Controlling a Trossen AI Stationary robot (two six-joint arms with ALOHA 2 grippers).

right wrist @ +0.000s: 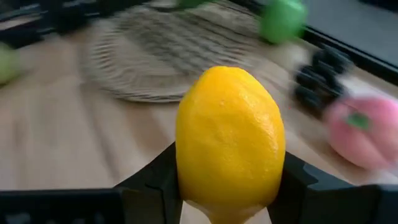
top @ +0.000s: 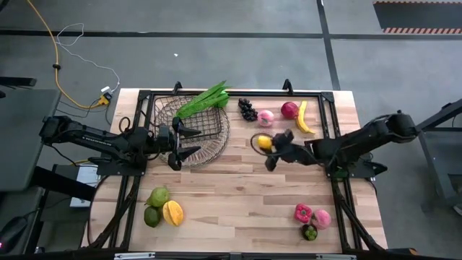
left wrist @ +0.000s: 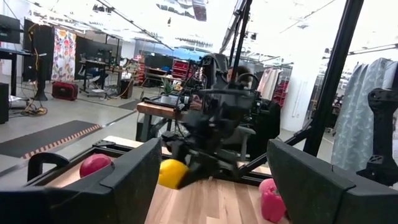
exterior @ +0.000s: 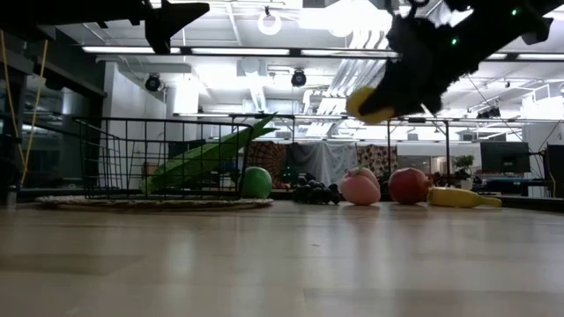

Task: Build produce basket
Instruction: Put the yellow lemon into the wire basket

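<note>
The right gripper [top: 276, 148] grasps a lemon [right wrist: 230, 144], lifted above the table, right of the basket [top: 193, 123]. The left gripper [top: 189, 141] waits open over the basket's rim. Carry the lemon level, clear of it, and release low inside.

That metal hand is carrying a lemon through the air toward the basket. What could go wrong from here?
Three risks stand out.

The right hand pinches the lemon only near its lower end, so the smooth, rounded fruit might slip and fall onto the table.

The left hand hovers open over the basket, so the two arms could bump if the right one heads there.

Leafy stalks already lie across the basket, so a dropped lemon might roll off them.
</note>
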